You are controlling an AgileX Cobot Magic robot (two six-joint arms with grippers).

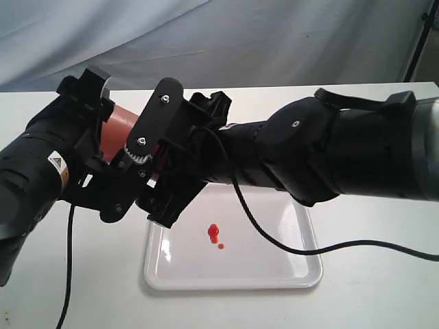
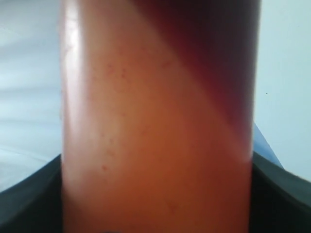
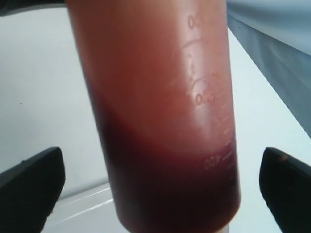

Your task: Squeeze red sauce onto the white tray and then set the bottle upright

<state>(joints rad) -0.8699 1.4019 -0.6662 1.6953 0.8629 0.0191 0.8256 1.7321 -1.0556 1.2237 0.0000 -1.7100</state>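
Orange-red translucent plastic, the bottle (image 1: 121,130) is held tilted off the table near the far left corner of the white tray (image 1: 302,271), clamped between the jaws of the left gripper (image 2: 155,201). The right gripper (image 3: 160,182) straddles it, jaws spread wide and clear of its wall. Small blobs of red sauce (image 1: 213,233) lie near the tray's middle.

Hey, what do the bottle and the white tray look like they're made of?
The bottle looks like translucent plastic, smooth and slightly glossy: the red sauce shows dark through its wall, and moulded measuring marks stand on its side. The white tray looks like glossy hard plastic, possibly melamine: light patches reflect off it, and its low rim is rounded.
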